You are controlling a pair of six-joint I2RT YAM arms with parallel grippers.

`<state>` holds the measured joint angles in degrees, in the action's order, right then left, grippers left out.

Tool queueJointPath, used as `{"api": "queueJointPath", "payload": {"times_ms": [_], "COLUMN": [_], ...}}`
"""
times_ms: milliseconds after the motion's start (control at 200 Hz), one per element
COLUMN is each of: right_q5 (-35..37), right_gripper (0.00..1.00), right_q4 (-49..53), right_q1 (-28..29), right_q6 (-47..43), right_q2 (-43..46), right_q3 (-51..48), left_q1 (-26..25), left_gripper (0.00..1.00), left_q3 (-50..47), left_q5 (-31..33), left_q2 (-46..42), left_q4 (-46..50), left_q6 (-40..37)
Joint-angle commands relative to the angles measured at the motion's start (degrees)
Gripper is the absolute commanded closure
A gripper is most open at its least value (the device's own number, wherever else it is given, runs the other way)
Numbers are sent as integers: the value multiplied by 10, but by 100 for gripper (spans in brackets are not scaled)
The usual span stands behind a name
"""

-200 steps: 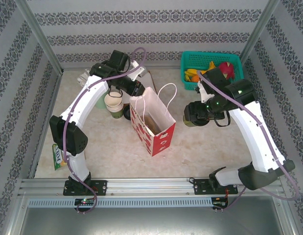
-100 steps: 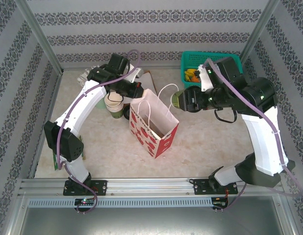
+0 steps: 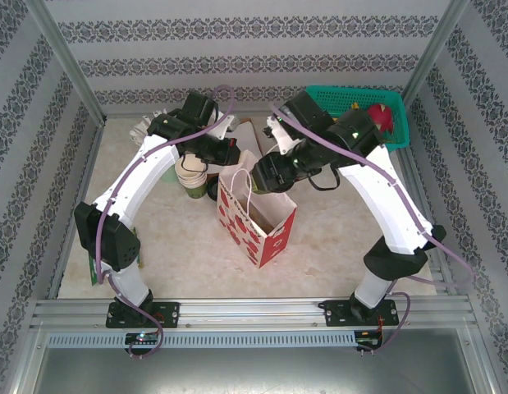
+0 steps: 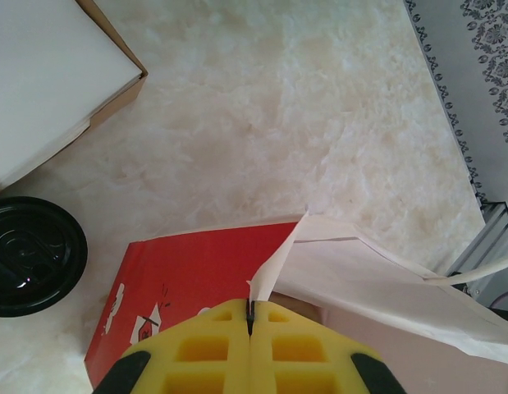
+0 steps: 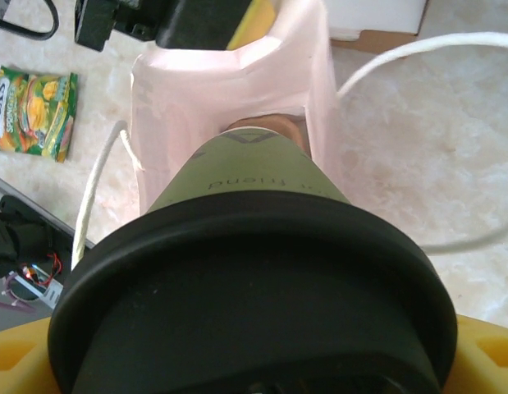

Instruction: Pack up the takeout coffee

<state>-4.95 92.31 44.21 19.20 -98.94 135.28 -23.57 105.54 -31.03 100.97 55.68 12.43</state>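
takeout coffee (image 5: 254,246): matt green paper wall, smooth black plastic lid. the bag (image 4: 184,275) is creased paper. the desk (image 4: 278,115) looks like matt marbled stone.

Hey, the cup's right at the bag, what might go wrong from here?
The green paper cup with the black plastic lid, gripped by the right tool, hangs at the mouth of the red and white paper bag, which looks barely wider than the cup: its base could catch the rim. The left tool pinches only a thin paper edge, which might slip or tear. The white cord handle beside the cup could snag.
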Motion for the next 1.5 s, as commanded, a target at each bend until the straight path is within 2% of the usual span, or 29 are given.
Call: {"api": "queueJointPath", "payload": {"times_ms": [0,235,375,525,724,889,1129,1494], "right_q5": [6,-35,-84,-99,-60,-2,10,27], "right_gripper": [32,31,31,32,32,32,32,33], "right_q4": [75,17,-75,-132,-110,-65,-51,9], "right_q1": [23,42,40,40,23,22,22,35], "right_q6": [5,39,75,105,110,109,100,37], "right_q2": [-20,-13,25,46,51,37,20,-43], "right_q3": [17,-37,-137,-202,-231,-215,-207,-148], "left_q1": [-4,5,13,15,15,17,17,17], "left_gripper": [100,100,100,100,100,100,100,100], "left_q3": [-7,-36,-67,-81,-90,-100,-132,-136], "left_q5": [5,3,-6,-13,-27,-25,-36,-54], "left_q2": [0,-7,-26,-39,-44,-61,-88,-89], "left_q4": [-15,-56,-91,-107,-109,-111,-136,-144], "left_q6": [29,83,100,103,72,40,-2,5]}}
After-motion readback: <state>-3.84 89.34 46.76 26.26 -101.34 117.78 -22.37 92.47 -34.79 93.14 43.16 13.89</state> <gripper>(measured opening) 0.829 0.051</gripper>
